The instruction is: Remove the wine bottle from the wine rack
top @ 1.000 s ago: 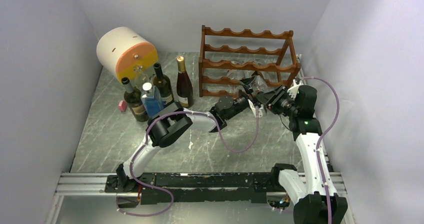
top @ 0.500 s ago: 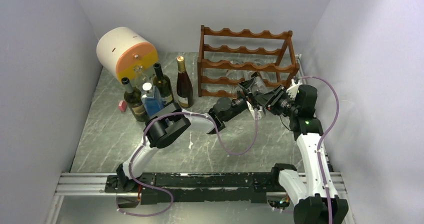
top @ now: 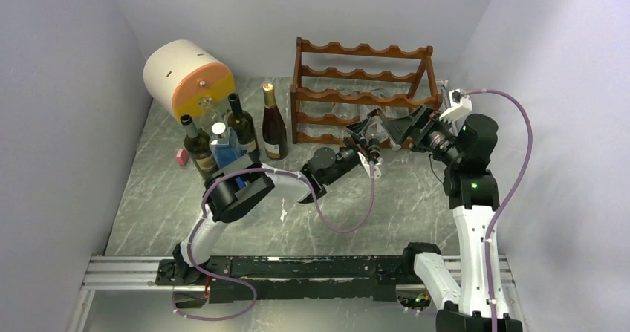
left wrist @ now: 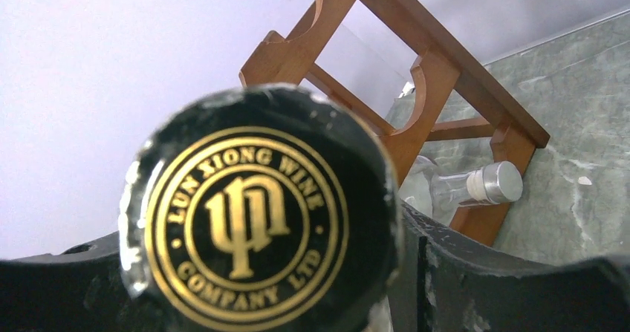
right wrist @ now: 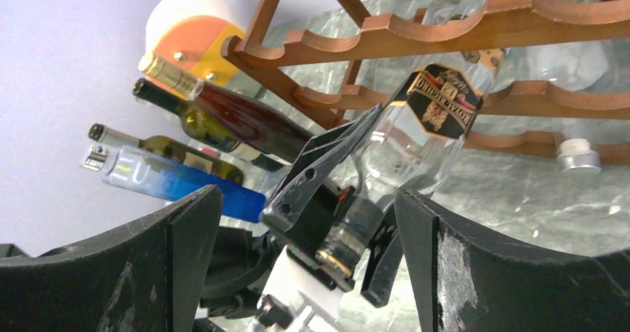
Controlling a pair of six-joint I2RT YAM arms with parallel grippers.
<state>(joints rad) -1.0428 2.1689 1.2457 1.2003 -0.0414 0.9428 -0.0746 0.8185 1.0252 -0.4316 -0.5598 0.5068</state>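
Note:
The wine rack point(top: 364, 72) of dark red-brown wood stands at the back of the table. A clear wine bottle point(right wrist: 438, 105) with a black and gold label leans neck-down out of its lower rails. My left gripper point(top: 365, 140) is shut on the bottle's neck. In the left wrist view the black cap point(left wrist: 256, 213) with a gold logo fills the space between the fingers, with the rack point(left wrist: 438, 72) behind. My right gripper point(top: 407, 128) hangs just right of the bottle, open and holding nothing. Its fingers point(right wrist: 171, 258) frame the held neck from a distance.
Several bottles point(top: 223, 135) stand left of the rack beside a white and orange cylinder point(top: 186, 76). A small pink object point(top: 181, 157) lies near them. Another clear bottle with a silver cap point(left wrist: 486, 186) lies low in the rack. Walls close in on three sides.
My right gripper has opened, let go of the bottle and drawn back up. My left gripper has shut on the neck and shifted slightly left with it.

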